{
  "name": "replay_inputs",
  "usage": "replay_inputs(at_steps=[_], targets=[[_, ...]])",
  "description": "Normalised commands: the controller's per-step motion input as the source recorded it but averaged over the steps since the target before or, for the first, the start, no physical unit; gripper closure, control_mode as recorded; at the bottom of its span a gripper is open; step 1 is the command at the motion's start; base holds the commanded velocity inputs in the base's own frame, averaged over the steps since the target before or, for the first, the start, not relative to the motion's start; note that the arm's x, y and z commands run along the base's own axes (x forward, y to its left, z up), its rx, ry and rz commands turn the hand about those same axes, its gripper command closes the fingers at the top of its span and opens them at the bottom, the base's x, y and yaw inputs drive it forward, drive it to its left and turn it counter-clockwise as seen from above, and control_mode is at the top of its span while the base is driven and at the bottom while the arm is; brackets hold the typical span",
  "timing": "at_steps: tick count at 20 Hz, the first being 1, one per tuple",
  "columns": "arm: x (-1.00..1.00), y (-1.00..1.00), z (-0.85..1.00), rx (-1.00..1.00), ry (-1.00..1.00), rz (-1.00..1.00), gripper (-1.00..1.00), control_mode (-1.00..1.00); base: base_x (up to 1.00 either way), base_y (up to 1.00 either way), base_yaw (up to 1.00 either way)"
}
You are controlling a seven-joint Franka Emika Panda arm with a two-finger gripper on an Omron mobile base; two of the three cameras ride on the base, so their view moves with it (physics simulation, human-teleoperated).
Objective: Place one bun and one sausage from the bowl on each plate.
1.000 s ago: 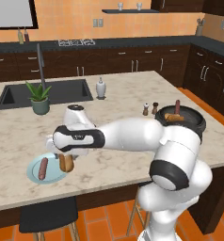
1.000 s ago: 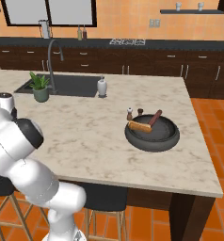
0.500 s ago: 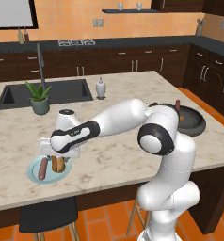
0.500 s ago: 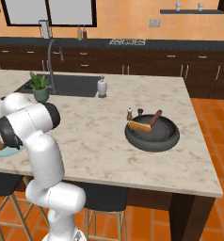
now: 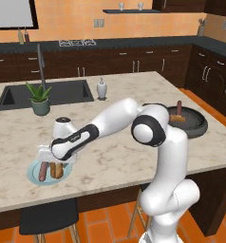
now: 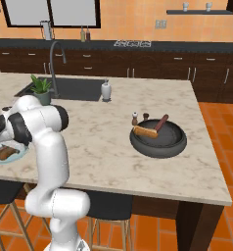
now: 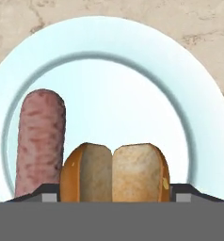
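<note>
Closest to the cameras, at about eight o'clock on the beige marble island counter [image 5: 115, 156], lies a small round pale blue plate [image 7: 132, 75]. On it a dark reddish-brown sausage [image 7: 41, 141] lies side by side with a golden-brown split hot-dog bun [image 7: 115, 172], a narrow gap between the two. In the left base view the same sausage [image 5: 42, 172] and bun [image 5: 56, 169] show on the plate [image 5: 35, 171], near the counter's front edge.

The white arm's two-finger gripper [image 5: 55, 159] hangs directly over the plate, pointing down. In the hand view the bun sits between its two dark tips, which stand wide on either side of it; whether they press on the bun cannot be told.

Farther off, at about three o'clock on the counter, rests the wide, shallow, dark grey-black bowl [image 6: 160, 142]. Inside it a second golden bun [image 6: 146, 132] lies at nine o'clock, with a second reddish-brown sausage [image 6: 161, 122] leaning on the rim toward twelve o'clock.

Beyond, at eleven o'clock, a green potted plant [image 5: 39, 97] stands beside a dark sink [image 5: 48, 94], with a white soap dispenser [image 5: 101, 88] near it.
</note>
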Motion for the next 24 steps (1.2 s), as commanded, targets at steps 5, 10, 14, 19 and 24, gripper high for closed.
replay_inputs(at_steps=[5,10,14,19,24], targets=[[0.15,-0.01,-0.31,0.00,0.00,0.00,1.00,-1.00,0.00,0.00,0.00],[0.30,0.00,-0.02,0.00,0.00,0.00,-1.00,-1.00,0.00,0.00,0.00],[-0.10,-0.01,0.24,0.00,0.00,0.00,-1.00,-1.00,0.00,0.00,0.00],[-0.03,-0.06,0.21,0.00,-0.01,0.00,-1.00,-1.00,0.00,0.00,0.00],[-0.20,-0.25,0.18,0.02,-0.04,0.00,-1.00,-1.00,0.00,0.00,0.00]])
